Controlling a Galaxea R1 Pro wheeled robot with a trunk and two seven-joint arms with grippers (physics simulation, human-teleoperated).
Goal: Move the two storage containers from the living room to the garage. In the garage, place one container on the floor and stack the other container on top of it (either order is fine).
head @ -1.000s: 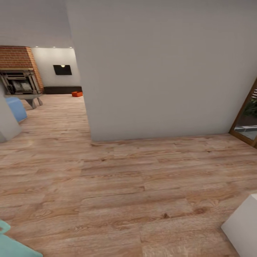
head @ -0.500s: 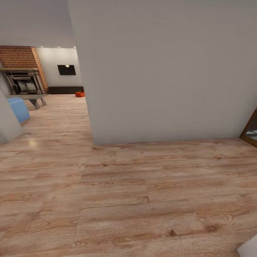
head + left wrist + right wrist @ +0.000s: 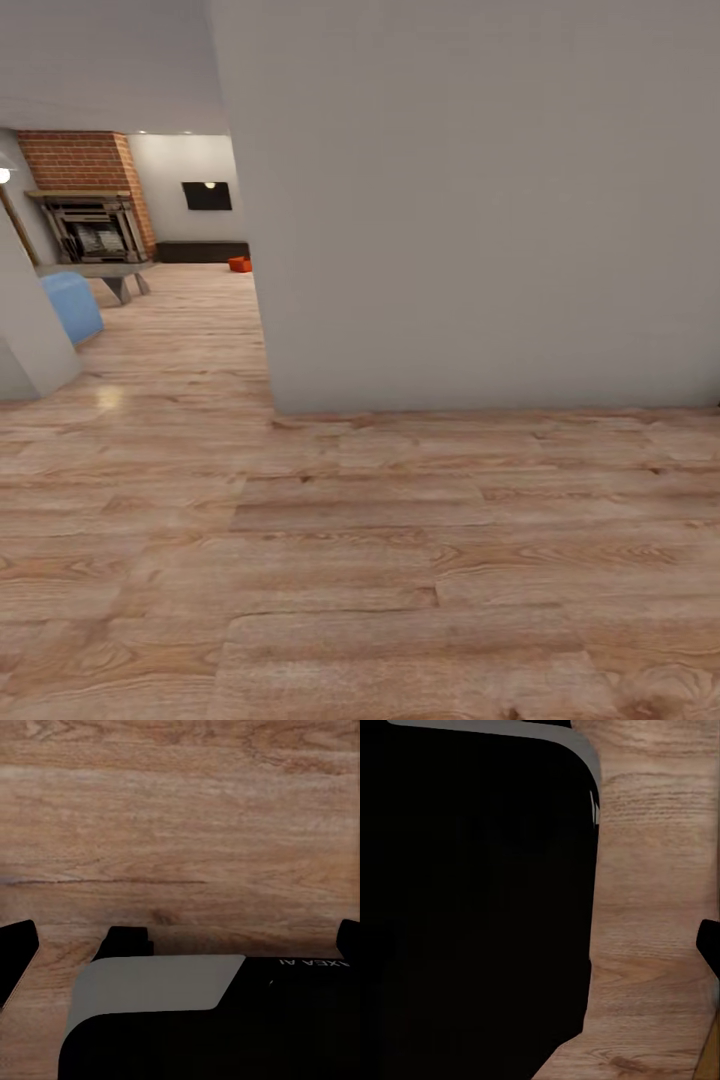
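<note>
a broad pale grey wall (image 3: 480, 200) stands ahead in the head view, its corner edge meeting the light wood plank floor (image 3: 360, 560). past that corner, on the wall's left, the living room opens up: a red brick fireplace (image 3: 88, 190) with a dark grate, a black wall tv (image 3: 207, 196) beyond it, and a long low dark-brown cabinet (image 3: 203, 251) under the tv. one orange-red rectangular plastic storage container (image 3: 239, 264) sits on the plank floor just in front of the cabinet, right beside the wall's corner edge and partly cut off by it; it is too small and far to tell any detail. a light blue rounded seat (image 3: 72, 305) stands nearer, well to the left of the wall. in both wrist views black robot bodywork hangs over wood planks, and whether either claw is apart or together cannot be told.
</note>
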